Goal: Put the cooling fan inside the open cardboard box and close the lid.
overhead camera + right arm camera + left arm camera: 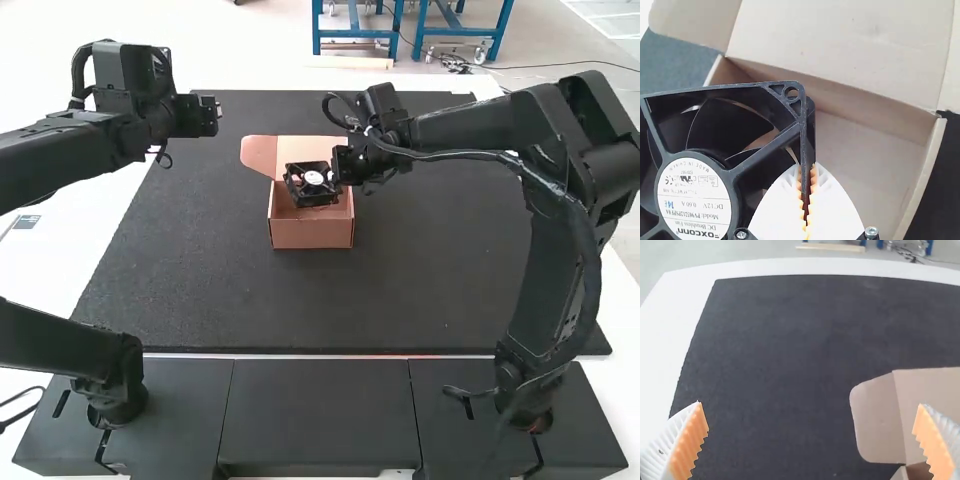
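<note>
A small cardboard box (310,225) stands open on the black mat, its lid flap (262,155) folded back on the far side. The black cooling fan (312,185) hangs tilted over the box opening. My right gripper (343,170) is shut on the fan's frame edge; the wrist view shows the frame (802,125) pinched between the orange pads (806,200), with the box wall (850,165) behind. My left gripper (208,112) hovers open at the far left of the mat, its ribbed fingers (685,440) wide apart, the lid flap (880,420) in front of it.
The black mat (200,260) covers most of the white table (40,280), with free room around the box on all sides. Both arm bases stand on the dark plate at the front edge.
</note>
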Action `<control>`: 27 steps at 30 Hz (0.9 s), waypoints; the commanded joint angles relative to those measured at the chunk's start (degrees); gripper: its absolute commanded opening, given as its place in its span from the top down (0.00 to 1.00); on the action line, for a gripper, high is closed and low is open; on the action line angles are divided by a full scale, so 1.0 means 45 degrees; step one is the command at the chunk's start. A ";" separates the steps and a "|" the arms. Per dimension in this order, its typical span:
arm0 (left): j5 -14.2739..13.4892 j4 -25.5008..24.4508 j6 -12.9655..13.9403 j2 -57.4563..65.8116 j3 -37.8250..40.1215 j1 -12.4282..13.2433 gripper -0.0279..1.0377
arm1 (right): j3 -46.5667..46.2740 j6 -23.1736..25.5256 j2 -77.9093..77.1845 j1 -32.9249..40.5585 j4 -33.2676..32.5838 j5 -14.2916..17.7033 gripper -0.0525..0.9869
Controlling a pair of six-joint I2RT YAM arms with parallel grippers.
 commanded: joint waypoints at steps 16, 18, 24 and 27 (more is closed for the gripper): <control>-0.0102 0.0288 -0.0047 -0.0312 -0.0512 -0.0018 0.07 | -0.0071 -0.0400 0.1165 0.0131 0.1153 0.0028 0.97; -0.0083 0.0308 -0.0047 -0.0332 -0.0571 -0.0018 0.07 | -0.0110 -0.0400 0.1243 0.0151 0.1270 0.0028 0.97; -0.0063 0.0367 -0.0027 -0.0391 -0.0610 -0.0018 0.07 | -0.0032 -0.0497 0.1575 0.0131 0.1465 0.0028 0.97; -0.0063 0.0406 0.0012 -0.0371 -0.0668 -0.0018 0.07 | 0.0066 -0.0517 0.1750 0.0131 0.1543 0.0047 0.97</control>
